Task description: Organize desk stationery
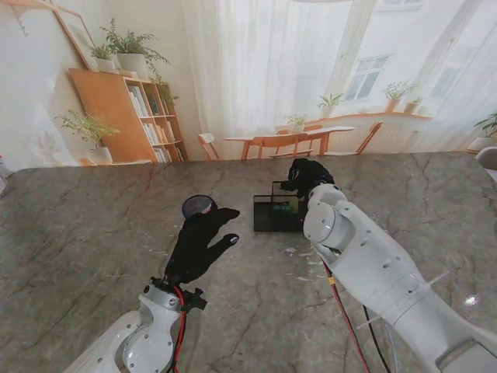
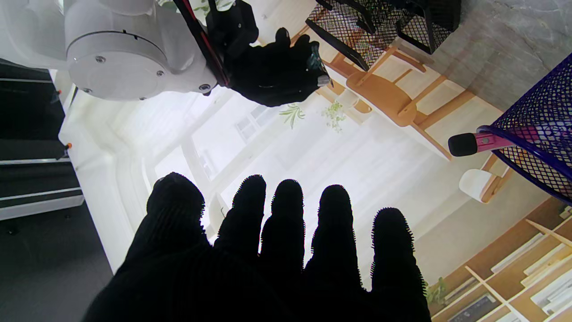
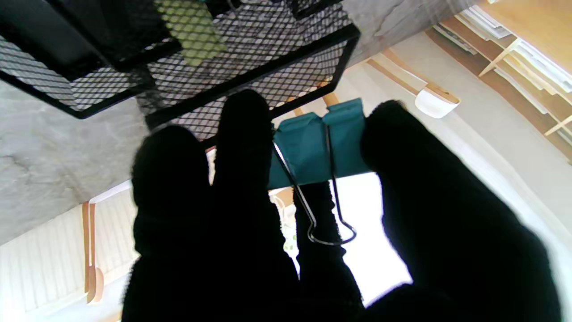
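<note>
Teal and pinched between black-gloved fingers (image 3: 250, 134), a binder clip (image 3: 319, 145) is sitting in the right robot hand (image 1: 308, 176), wire handles hanging toward the palm, probably so the body can drop cleanly. That hand is hovering over the far side of the black mesh desk organizer (image 1: 277, 212), mid-table, judged ready for release. Farther left, the left robot hand (image 1: 200, 242) is spreading flat and holding nothing, beside the blue mesh pen cup (image 1: 197, 206) with a pink pen (image 2: 485, 141) poking out.
</note>
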Motion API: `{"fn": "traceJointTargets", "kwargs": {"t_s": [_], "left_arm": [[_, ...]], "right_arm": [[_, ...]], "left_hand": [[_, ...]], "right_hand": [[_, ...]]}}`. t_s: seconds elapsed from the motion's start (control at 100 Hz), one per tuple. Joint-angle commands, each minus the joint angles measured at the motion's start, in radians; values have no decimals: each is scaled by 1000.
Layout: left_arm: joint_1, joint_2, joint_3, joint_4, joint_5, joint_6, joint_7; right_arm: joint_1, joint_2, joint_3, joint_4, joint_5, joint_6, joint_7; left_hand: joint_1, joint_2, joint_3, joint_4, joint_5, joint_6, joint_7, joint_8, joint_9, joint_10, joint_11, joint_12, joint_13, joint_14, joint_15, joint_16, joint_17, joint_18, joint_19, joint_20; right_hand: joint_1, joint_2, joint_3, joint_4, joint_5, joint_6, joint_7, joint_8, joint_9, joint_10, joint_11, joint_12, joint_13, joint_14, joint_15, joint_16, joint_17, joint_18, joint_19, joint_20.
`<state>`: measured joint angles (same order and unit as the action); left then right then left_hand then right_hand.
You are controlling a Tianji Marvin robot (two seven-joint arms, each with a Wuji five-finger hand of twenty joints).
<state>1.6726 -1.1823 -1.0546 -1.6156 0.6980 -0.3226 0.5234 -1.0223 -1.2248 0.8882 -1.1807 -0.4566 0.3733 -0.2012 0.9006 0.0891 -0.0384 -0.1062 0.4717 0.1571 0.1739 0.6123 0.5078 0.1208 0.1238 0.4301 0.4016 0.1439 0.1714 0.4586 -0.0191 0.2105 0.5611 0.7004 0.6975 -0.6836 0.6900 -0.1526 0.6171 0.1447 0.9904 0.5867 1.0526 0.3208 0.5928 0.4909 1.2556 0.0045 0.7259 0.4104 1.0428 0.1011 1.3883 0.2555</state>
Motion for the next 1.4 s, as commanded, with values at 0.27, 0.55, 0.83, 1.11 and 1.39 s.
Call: {"fn": "traceJointTargets", "kwargs": {"t_s": [0.27, 0.55, 0.83, 1.11, 1.39], "left_arm": [[4, -1, -2, -4, -11, -2, -11], [2, 0, -3, -3, -18, -3, -22], [2, -1, -4, -1, -20, -6, -21], [-2, -1, -2, 6, -21, -14, -20], [-2, -2, -1, 6, -23, -15, -19]], "right_arm": [[91, -39, -68, 95, 20, 7, 8], [135, -36, -108, 151, -9, -18, 25], [166, -39, -143, 194, -11, -12, 49], [180, -50, -166, 232, 15, -1, 63], [177, -45, -168, 228, 17, -11, 76]], "left_hand": [[8, 70, -16, 38, 25, -32, 15, 6, 8, -25, 0, 8, 14, -19, 9, 8, -3, 3, -20, -4], [8, 70, -16, 37, 26, -32, 15, 6, 7, -26, 0, 8, 14, -19, 9, 8, -4, 3, -20, -4], [7, 71, -16, 37, 25, -31, 15, 6, 8, -25, 0, 8, 14, -18, 9, 8, -3, 4, -20, -4], [8, 71, -15, 38, 24, -32, 15, 5, 8, -25, 0, 8, 14, -20, 9, 8, -2, 3, -20, -3], [9, 71, -15, 38, 25, -32, 15, 5, 7, -26, 0, 8, 14, -19, 8, 8, -2, 3, -20, -3]], "right_hand": [[190, 104, 45, 26, -17, 0, 23, 16, 60, -217, 130, 7, -4, 18, 49, 18, 37, -38, 76, -28], [179, 110, 24, 28, -57, 30, 14, 14, 10, -197, 139, 0, 11, 12, 105, 18, 53, -43, 139, -25], [134, 136, 12, 42, -74, 74, -105, 71, -76, -159, 142, 1, 1, 30, 159, 8, 57, -11, 182, -40], [52, 193, 7, 108, -52, 114, -380, 218, -168, -125, 128, -2, -18, 48, 192, -1, 57, 17, 205, -64], [-35, 180, -21, 110, -68, 133, -528, 224, -209, -109, 98, 2, -16, 86, 225, 1, 61, 64, 235, -48]]}}
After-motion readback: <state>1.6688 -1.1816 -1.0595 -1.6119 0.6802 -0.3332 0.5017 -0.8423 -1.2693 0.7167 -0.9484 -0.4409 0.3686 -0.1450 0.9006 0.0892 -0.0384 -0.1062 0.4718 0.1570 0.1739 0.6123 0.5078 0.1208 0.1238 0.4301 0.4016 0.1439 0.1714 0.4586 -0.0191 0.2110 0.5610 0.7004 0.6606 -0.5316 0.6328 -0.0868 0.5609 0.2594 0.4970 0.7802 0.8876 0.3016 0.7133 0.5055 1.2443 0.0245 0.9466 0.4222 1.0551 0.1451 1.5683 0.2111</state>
